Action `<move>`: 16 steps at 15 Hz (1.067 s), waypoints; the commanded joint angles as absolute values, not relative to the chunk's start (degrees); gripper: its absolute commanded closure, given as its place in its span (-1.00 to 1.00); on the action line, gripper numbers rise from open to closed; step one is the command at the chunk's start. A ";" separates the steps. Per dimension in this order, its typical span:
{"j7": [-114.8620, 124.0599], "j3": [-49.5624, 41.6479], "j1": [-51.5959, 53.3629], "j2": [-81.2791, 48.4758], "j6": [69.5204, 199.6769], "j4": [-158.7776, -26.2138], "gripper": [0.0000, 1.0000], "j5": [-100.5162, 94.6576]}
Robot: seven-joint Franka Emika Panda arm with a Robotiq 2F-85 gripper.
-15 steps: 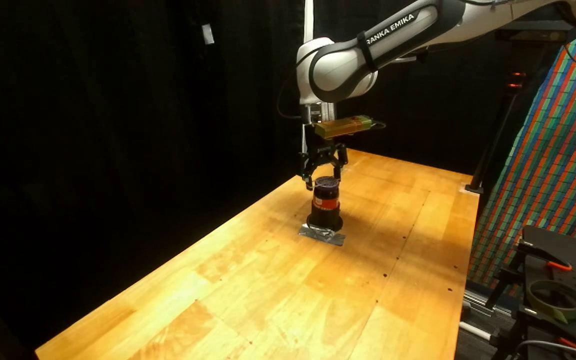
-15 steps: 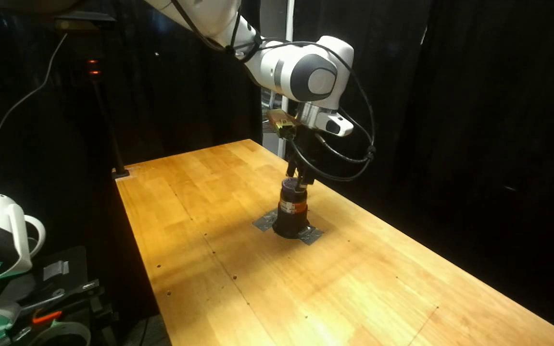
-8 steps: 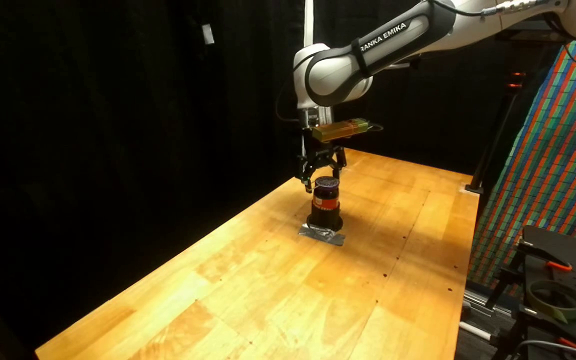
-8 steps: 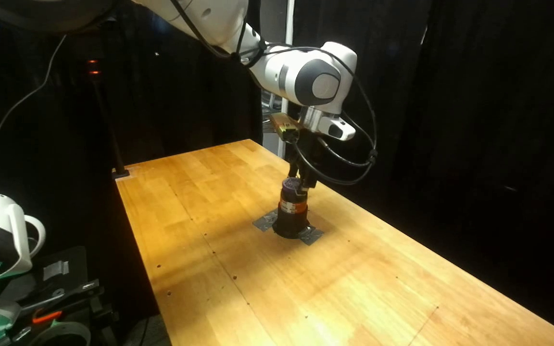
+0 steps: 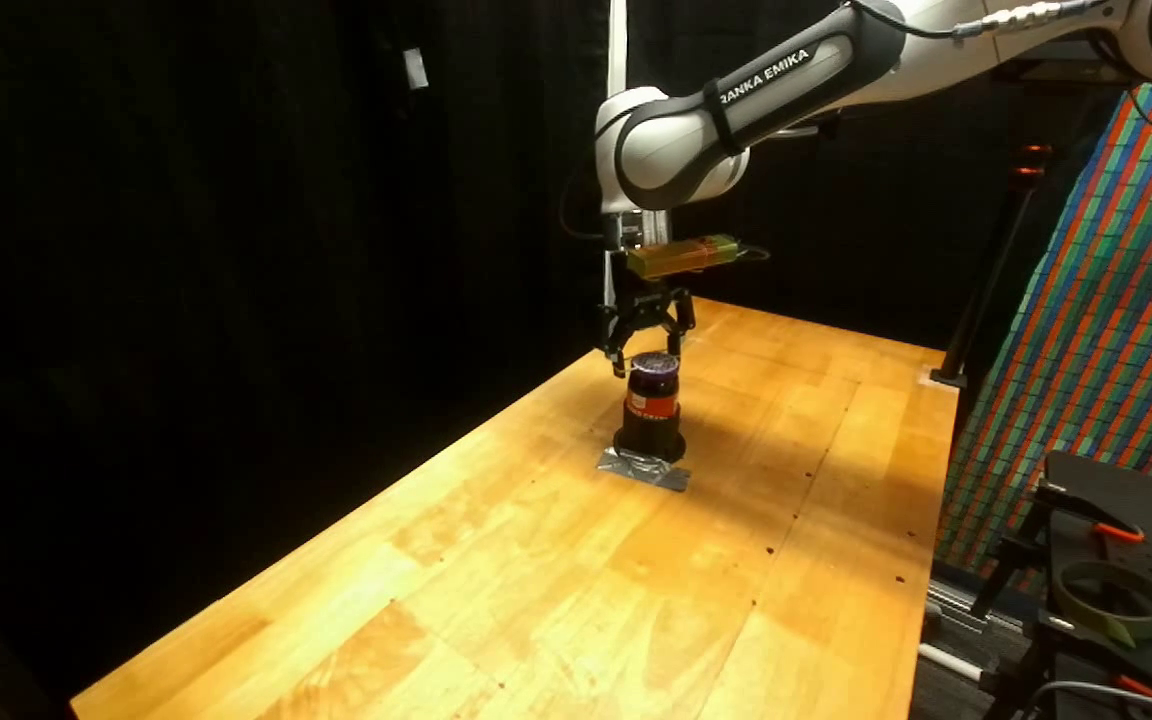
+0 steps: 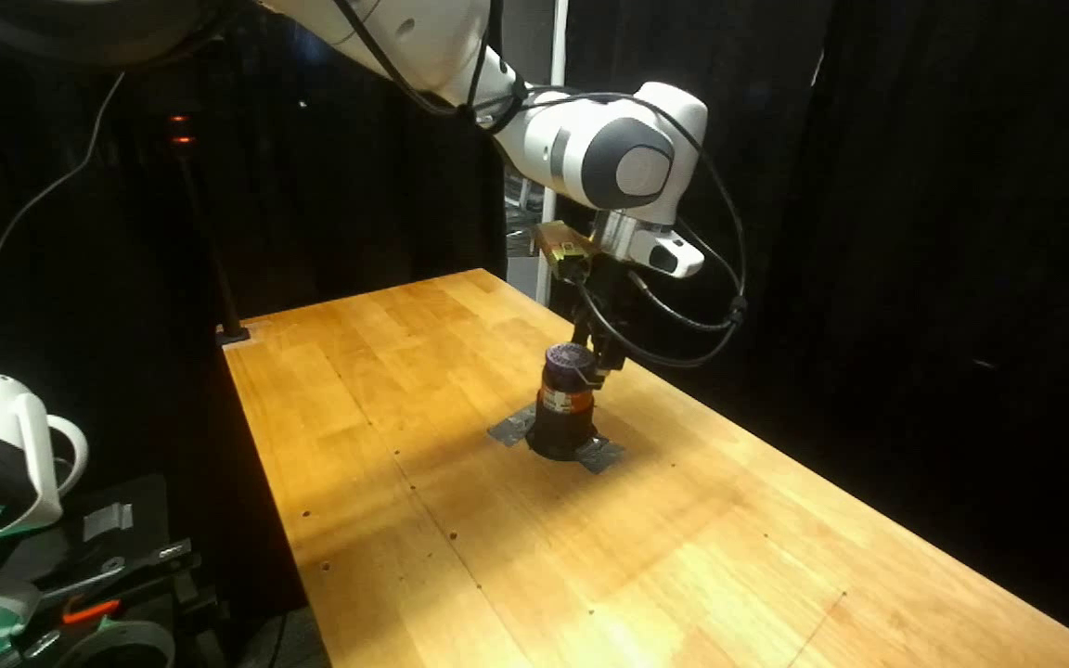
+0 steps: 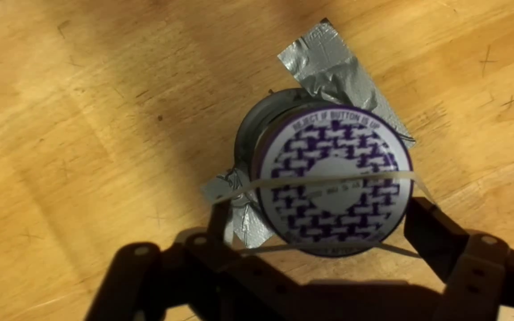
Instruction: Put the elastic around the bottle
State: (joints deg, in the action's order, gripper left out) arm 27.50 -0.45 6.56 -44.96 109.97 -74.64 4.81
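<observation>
Gripper (image 7: 322,217) has shifted slightly, fingers (image 7: 435,236) spread, elastic (image 7: 328,179) stretched between; bottle (image 5: 654,400) unmoved; wooden table (image 5: 536,580), black curtains (image 5: 236,250) behind.

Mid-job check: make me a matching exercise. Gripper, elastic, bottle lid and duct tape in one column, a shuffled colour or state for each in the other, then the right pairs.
Things:
1. gripper
2. elastic
3. bottle lid
4. duct tape

States:
A. silver-grey, stuck to the wooden tabletop
B. open, fingers spread apart
C. round, printed in purple and white
D. pale loop, stretched between the fingers

Pairs: 1-B, 2-D, 3-C, 4-A
</observation>
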 commanded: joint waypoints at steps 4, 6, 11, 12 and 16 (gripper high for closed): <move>27.04 -1.42 5.10 -46.70 112.71 -73.44 -1.00 6.03; 25.83 -0.58 4.33 -45.94 111.77 -74.75 -1.00 7.27; 18.30 3.01 2.72 -40.88 111.94 -81.40 -1.00 13.04; 17.56 3.16 2.96 -39.75 112.14 -82.97 -1.00 13.37; 16.83 2.67 4.49 -35.39 113.39 -90.23 -1.00 12.08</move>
